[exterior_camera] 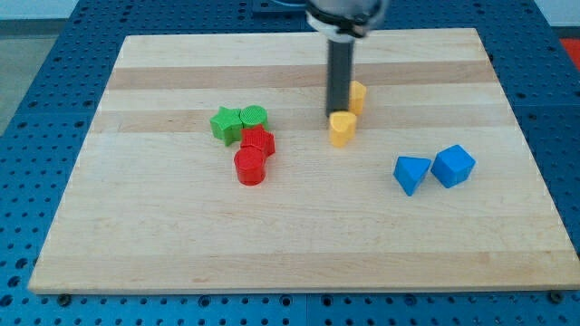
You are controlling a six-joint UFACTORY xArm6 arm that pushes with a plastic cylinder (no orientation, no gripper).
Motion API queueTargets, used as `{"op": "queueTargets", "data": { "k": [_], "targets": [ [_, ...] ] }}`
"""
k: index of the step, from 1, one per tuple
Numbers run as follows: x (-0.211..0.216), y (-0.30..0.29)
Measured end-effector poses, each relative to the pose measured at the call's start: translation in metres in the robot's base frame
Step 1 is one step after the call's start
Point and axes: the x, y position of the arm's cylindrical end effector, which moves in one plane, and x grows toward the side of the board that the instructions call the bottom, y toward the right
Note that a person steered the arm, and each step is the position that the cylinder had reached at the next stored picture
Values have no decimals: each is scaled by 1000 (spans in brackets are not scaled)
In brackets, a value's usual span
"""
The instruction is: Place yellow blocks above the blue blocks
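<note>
Two yellow blocks sit right of the board's middle: one yellow block [342, 128] lower, and another yellow block [357, 96] just above and to its right, partly hidden by the rod. My tip [337, 115] rests at the top edge of the lower yellow block, just left of the upper one. A blue triangular block [411, 173] and a blue cube-like block [452, 166] lie side by side toward the view's lower right, well below and right of the yellow blocks.
A green star block [226, 123] and a green round block [253, 117] sit left of centre. A red star block [257, 141] and a red cylinder [249, 167] lie just below them. The wooden board [181, 244] rests on a blue pegboard table.
</note>
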Motion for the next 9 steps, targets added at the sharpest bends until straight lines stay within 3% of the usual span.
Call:
{"op": "queueTargets", "data": {
  "k": [1,2,6,7,8,9],
  "targets": [
    [24,31],
    [12,29],
    [-138,-97],
    [-141,-29],
    [-70,-6],
    [-72,-17]
  ]
}}
